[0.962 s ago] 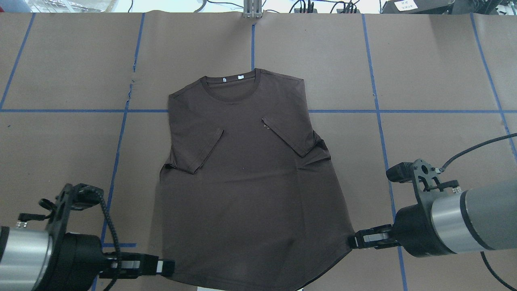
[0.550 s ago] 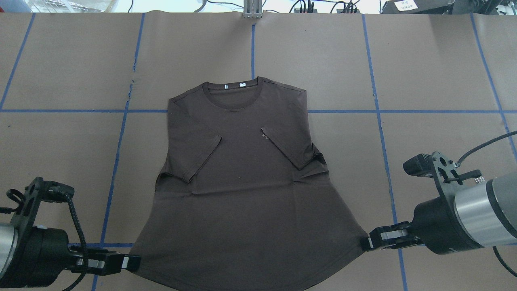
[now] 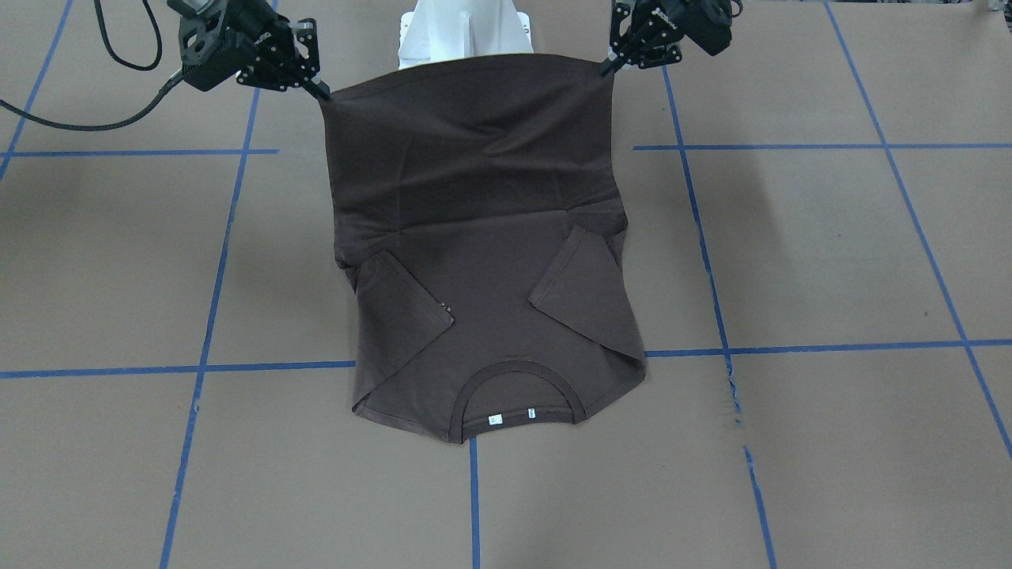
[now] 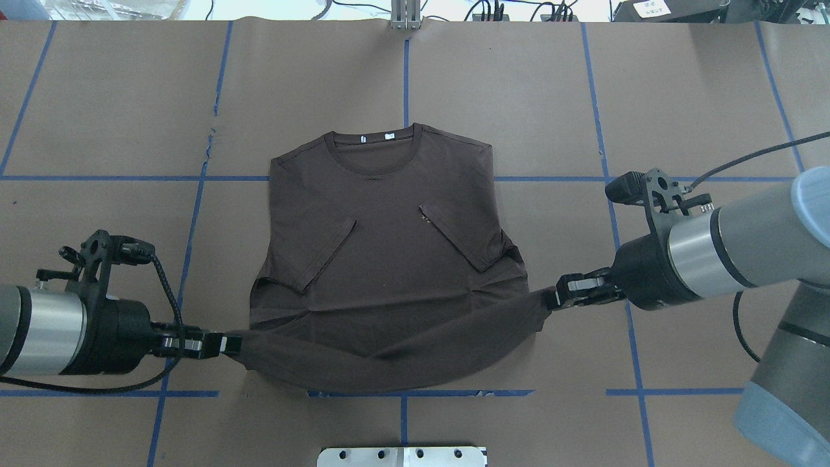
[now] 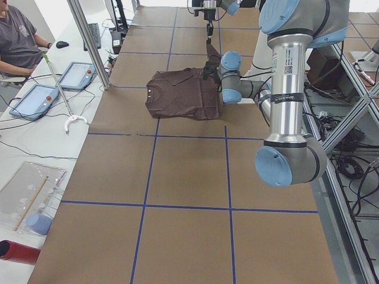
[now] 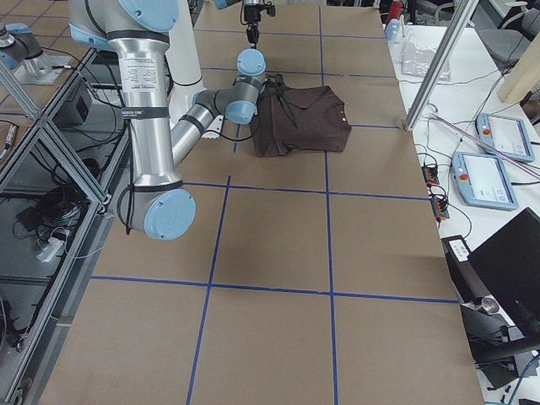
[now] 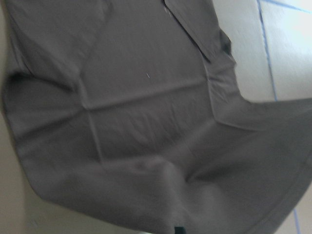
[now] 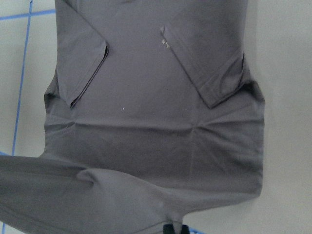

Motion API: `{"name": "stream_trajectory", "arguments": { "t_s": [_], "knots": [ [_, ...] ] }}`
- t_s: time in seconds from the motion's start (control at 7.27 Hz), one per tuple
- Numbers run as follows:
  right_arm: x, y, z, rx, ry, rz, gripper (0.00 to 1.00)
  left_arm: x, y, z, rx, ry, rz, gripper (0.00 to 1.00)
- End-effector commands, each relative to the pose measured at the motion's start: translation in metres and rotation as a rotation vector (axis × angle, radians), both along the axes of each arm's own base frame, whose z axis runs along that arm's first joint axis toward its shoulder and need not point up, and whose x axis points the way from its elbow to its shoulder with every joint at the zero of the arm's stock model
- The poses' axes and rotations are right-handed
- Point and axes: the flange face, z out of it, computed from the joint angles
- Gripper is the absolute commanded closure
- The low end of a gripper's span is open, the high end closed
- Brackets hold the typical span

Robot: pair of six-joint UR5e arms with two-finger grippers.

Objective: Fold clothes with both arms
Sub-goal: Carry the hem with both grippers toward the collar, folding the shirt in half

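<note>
The dark grey-brown T-shirt lies front up on the table, collar at the far end, both sleeves folded in over the chest. My left gripper is shut on the hem's left corner. My right gripper is shut on the hem's right corner. Both hold the hem raised off the table, stretched between them. In the front-facing view the lifted hem spans from the right gripper to the left gripper. Both wrist views show the shirt from above.
The table is covered in brown paper with blue tape lines. The white pedestal base sits at the near edge. The blue tape is broken left of the shirt. An operator sits with tablets beyond the far edge.
Both grippers first pulled the hem outward and toward the robot, then moved away from the robot. The hem has left the table and the lower shirt now hangs between them.
</note>
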Motion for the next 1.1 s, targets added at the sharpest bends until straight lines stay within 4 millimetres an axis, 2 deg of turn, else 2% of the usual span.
{"name": "stream_trajectory", "arguments": {
  "t_s": [0.0,0.14,0.27,0.41,0.55,0.82,0.96],
  "knots": [
    [-0.014,-0.09,0.008,0.031,0.046,0.1,1.0,0.004,-0.068,0.017,0.018,-0.041,-0.083,1.0],
    [-0.028,-0.14,0.007,0.011,0.069,0.145,1.0,0.024,-0.089,0.028,0.003,-0.066,-0.095,1.0],
    [-0.037,-0.178,0.017,0.002,0.078,0.177,1.0,0.039,-0.118,0.038,-0.01,-0.086,-0.123,1.0],
    [-0.042,-0.206,0.041,0.011,0.068,0.201,1.0,0.044,-0.14,0.045,-0.021,-0.101,-0.148,1.0],
    [-0.055,-0.226,0.057,0.015,0.065,0.207,1.0,0.046,-0.164,0.049,-0.033,-0.114,-0.18,1.0],
    [-0.072,-0.257,0.063,-0.004,0.088,0.221,1.0,0.06,-0.214,0.057,-0.039,-0.15,-0.22,1.0],
    [-0.071,-0.266,0.063,-0.011,0.093,0.232,1.0,0.049,-0.232,0.068,-0.023,-0.177,-0.241,1.0]
  ]
}}
